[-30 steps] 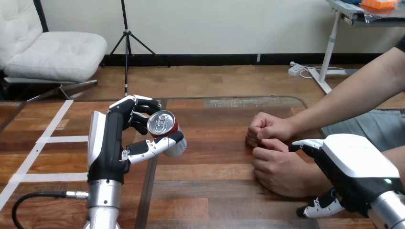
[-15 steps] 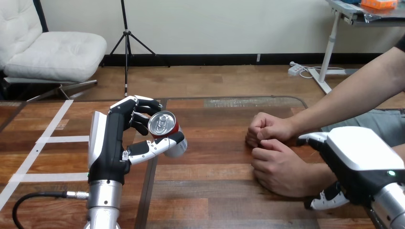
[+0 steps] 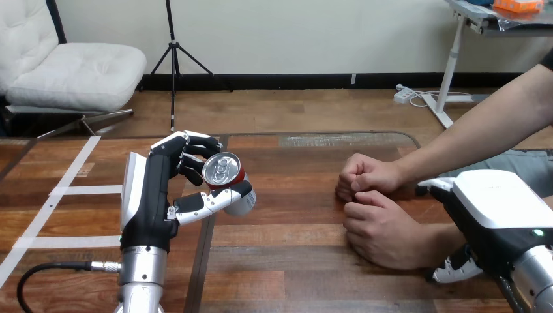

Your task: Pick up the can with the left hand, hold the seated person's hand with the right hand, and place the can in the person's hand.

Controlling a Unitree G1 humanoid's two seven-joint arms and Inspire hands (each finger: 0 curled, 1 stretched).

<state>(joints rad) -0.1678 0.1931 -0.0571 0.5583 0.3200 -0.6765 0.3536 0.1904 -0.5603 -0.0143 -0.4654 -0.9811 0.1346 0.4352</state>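
Wooden table (image 3: pixel 306 261): reddish-brown planks, rounded far corner. White tape strips (image 3: pixel 85 190) flat on table's left part: one long, slanting from far edge toward near-left; two short ones branching off. Dark seam (image 3: pixel 198 274) crosses tabletop left of middle. Pale patch (image 3: pixel 339 139) at table's far edge.

The can (image 3: pixel 225 176) is metal, its silver top shiny, its red side glossy. Around the can, the left hand (image 3: pixel 153 195) is matt black plastic with smooth white shells; below the can the wooden table (image 3: pixel 293 261) shows a polished sheen, its white tape strips (image 3: pixel 55 190) matt.
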